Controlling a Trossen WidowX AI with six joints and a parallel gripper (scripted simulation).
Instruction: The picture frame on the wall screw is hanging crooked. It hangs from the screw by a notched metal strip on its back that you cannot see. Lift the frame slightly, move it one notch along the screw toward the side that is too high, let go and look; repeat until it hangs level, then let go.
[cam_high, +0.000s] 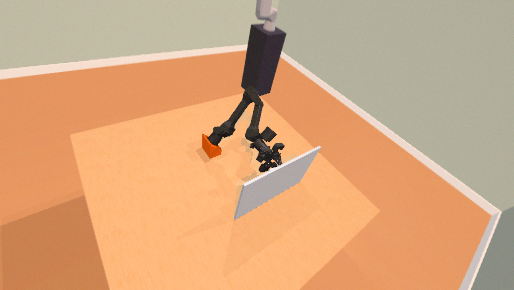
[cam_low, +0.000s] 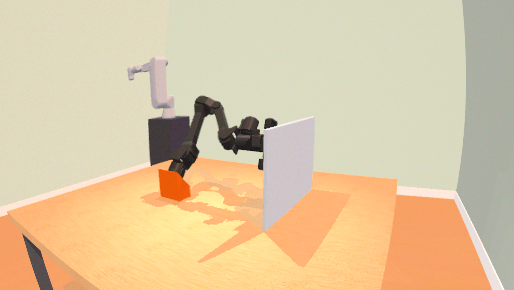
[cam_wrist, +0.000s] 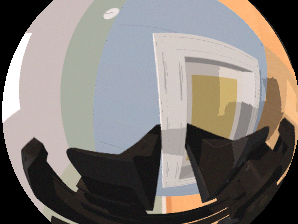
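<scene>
The picture frame (cam_wrist: 170, 90), white with a tan picture (cam_wrist: 205, 100), hangs in front of the blue-grey upright panel (cam_wrist: 125, 90). My gripper (cam_wrist: 171, 128) is shut on the frame's left bar in the wrist view, low on that bar, one finger on each side of it. The frame's left edge leans a little in that view, but the lens bends lines, so I cannot tell how level it is. The top and exterior views show the back of the panel (cam_high: 275, 186) (cam_low: 288, 175), which hides the frame and my fingertips. The screw and the notched strip are hidden.
The wooden table (cam_high: 150, 200) (cam_low: 150, 240) bears the panel and my arm's orange base (cam_high: 211, 147) (cam_low: 172, 186). A pale second arm (cam_low: 159, 82) stands behind on a dark pedestal (cam_high: 262, 60) (cam_low: 167, 140). A small white oval (cam_wrist: 111, 13) shows at the wrist view's upper left.
</scene>
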